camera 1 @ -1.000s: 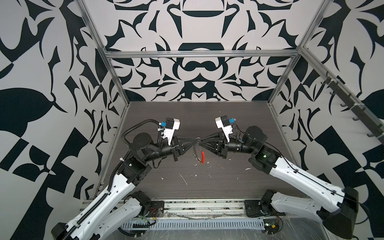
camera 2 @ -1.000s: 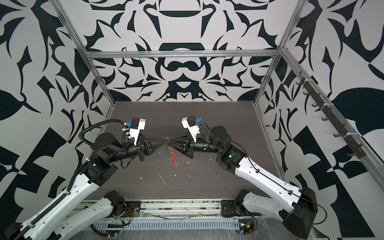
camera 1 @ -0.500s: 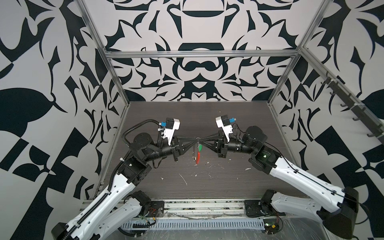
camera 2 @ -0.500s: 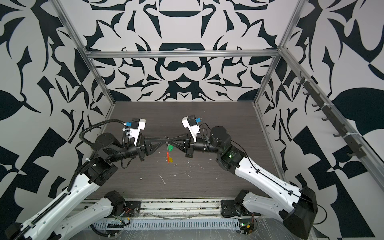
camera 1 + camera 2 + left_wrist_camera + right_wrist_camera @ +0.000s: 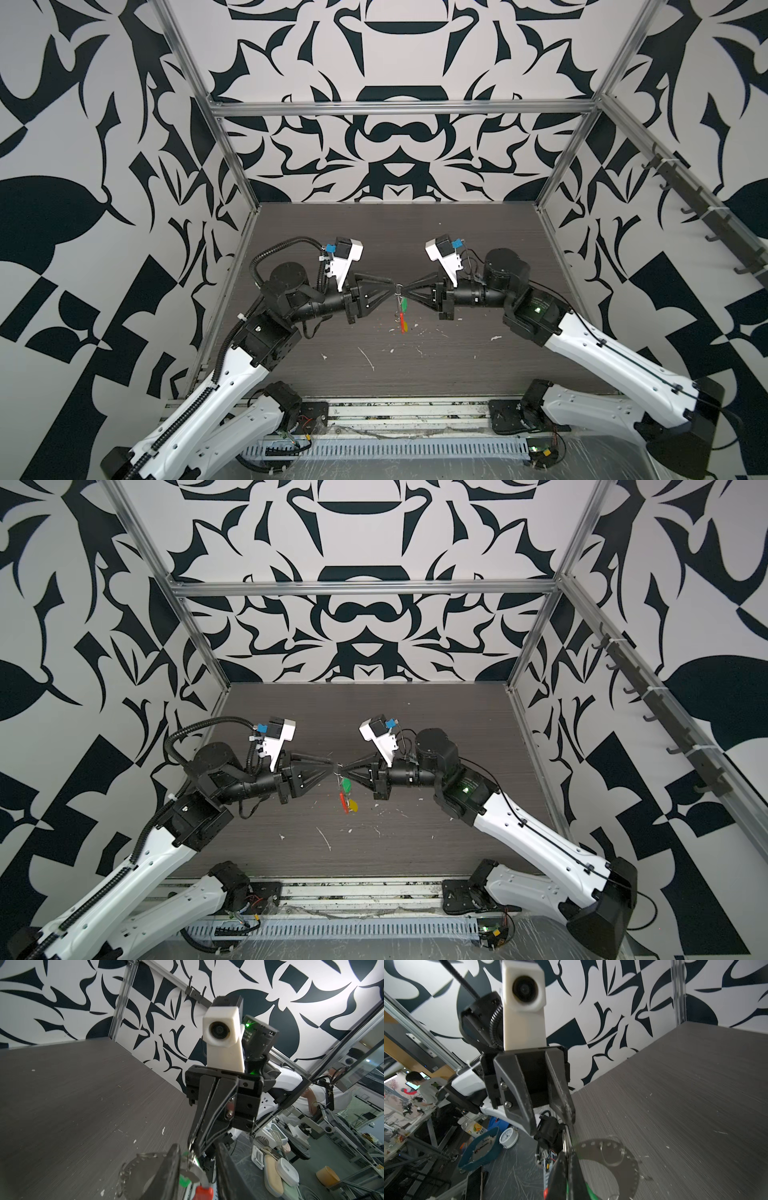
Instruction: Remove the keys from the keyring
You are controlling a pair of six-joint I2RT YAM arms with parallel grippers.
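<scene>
Keys [image 5: 345,786] still hang on the keyring [image 5: 339,766], in the air between your arms. Your left gripper [image 5: 333,767] has just opened, while your right gripper [image 5: 345,768] stays pinched on the ring. No key is off yet.

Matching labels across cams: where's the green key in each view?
Both top views: green key hangs mid-table from the keyring, where left tool and right tool meet.
Left wrist: between left tool's fingers, by the red strip end.
Right wrist: green sliver beside right tool's shut fingers.
Shared landmark: dark wood-grain table.
</scene>
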